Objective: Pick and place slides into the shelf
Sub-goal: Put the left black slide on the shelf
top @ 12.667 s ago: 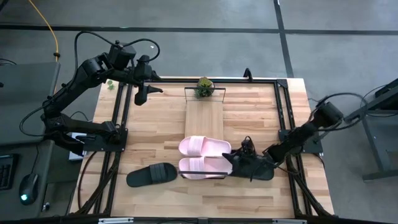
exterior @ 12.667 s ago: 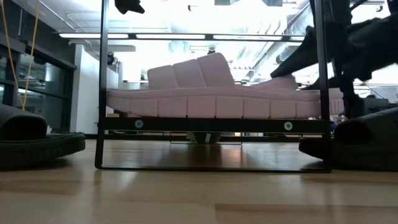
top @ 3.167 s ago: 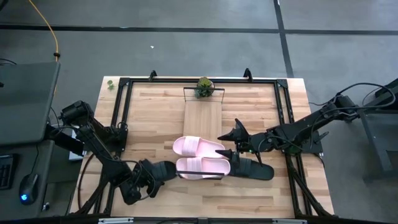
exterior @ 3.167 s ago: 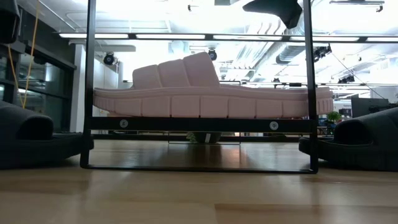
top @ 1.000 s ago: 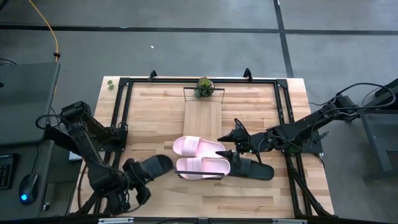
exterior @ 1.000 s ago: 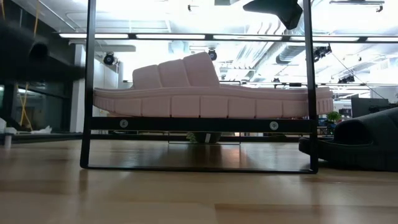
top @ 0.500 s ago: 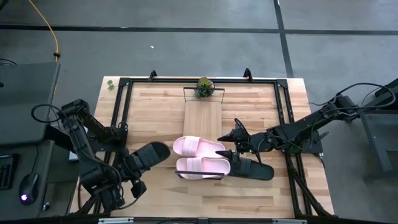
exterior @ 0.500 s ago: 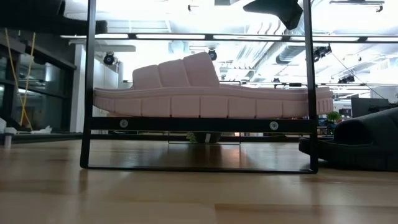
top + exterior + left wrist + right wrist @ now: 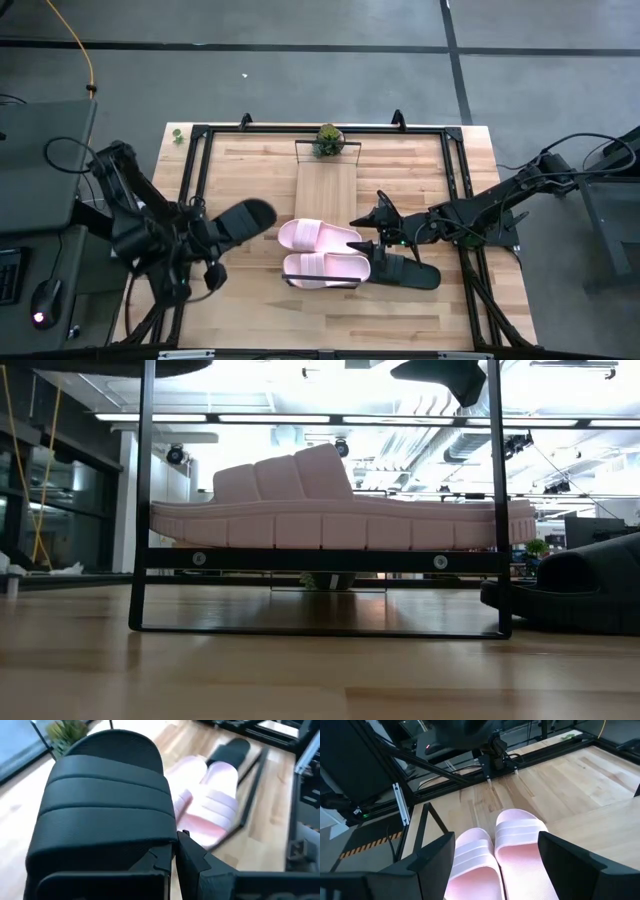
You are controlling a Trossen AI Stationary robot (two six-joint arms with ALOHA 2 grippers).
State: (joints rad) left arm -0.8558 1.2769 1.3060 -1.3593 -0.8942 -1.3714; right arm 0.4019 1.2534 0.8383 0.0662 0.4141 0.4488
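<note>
A black slide hangs in the air left of the shelf, with my left gripper shut on it; its strap fills the left wrist view. Two pale pink slides lie side by side across the shelf's near end, soles down. A second black slide lies on the table right of the shelf. My right gripper hovers open above the pink slides' right ends, and its wrist view shows both pink slides between its fingers. My left gripper pinches the black slide between its two shut fingers at the slide's edge beside the strap; the slide itself hides the exact place. The fingers come from the table's left and near side. The slide is lifted clear of the table, roughly level.
A small potted plant stands at the shelf's far end. Black frame rails run along the table's left, right and far sides. The shelf's black posts rise in the low view. Bare wood lies left of the shelf.
My left gripper has closed on the black slide and carried it up and toward the table's far edge. The slide has risen clear of the table, now showing only at the low view's top edge, and stands left of the shelf.
</note>
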